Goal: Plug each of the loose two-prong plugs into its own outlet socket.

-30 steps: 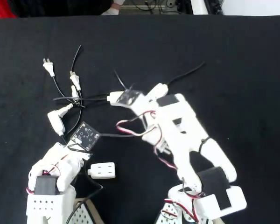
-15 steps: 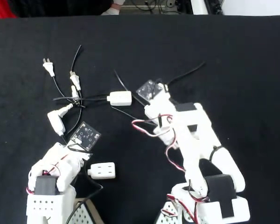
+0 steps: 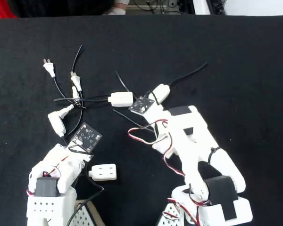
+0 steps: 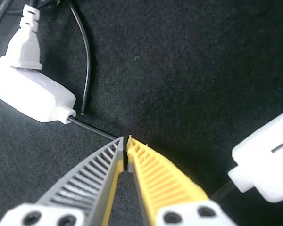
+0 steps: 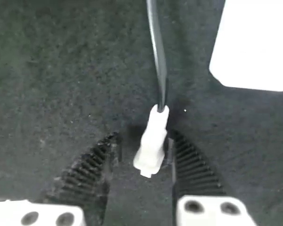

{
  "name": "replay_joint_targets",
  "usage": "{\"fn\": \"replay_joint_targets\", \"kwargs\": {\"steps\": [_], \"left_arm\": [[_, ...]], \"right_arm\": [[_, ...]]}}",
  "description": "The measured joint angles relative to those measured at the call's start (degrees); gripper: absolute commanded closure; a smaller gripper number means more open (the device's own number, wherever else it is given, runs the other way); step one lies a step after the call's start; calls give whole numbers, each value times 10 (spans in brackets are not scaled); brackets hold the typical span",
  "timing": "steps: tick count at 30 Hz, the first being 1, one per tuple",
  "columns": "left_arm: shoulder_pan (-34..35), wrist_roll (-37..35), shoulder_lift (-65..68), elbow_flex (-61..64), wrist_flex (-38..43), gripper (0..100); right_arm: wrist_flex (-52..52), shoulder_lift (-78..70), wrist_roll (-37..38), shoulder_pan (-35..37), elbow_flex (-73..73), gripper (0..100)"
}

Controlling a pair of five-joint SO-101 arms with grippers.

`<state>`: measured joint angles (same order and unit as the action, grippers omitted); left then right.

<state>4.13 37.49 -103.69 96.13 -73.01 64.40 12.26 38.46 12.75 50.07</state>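
Right gripper: the right gripper (image 5: 142, 139) stands open. Its black fingers sit either side of a small white plug (image 5: 152, 141), which is close against one finger and apart from the other.
Plug's place: it lies flat around the middle of the table (image 3: 245, 56), near the middle socket (image 3: 121, 99). Its black cable leads away from the fingers.
Left gripper: the left gripper (image 4: 126, 142), towards the table's near-left corner, has its jaws pressed together with nothing evident between them.
Risk, grip: closing off-centre may shove or twist the plug (it looks light), leaving the prongs askew.
Risk, insertion: the socket seems to lie loose, so a push may slide it rather than seat the plug. The cable could also tug the plug free.
Hidden: the plug's prongs cannot be made out. In the high view the wrist covers the right fingers. A thin cable (image 4: 92, 129) reaches the left tips, and whether it is nipped cannot be told.
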Motion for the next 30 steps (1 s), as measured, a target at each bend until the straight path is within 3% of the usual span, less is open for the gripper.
{"fn": "replay_joint_targets", "kwargs": {"steps": [9, 19, 30], "left_arm": [[0, 0, 0, 0, 0, 971], [0, 0, 0, 0, 0, 971], [0, 0, 0, 0, 0, 971]], "right_arm": [[-14, 0, 9, 0, 0, 935], [-26, 0, 76, 0, 0, 953], [-61, -66, 78, -1, -23, 988]]}}
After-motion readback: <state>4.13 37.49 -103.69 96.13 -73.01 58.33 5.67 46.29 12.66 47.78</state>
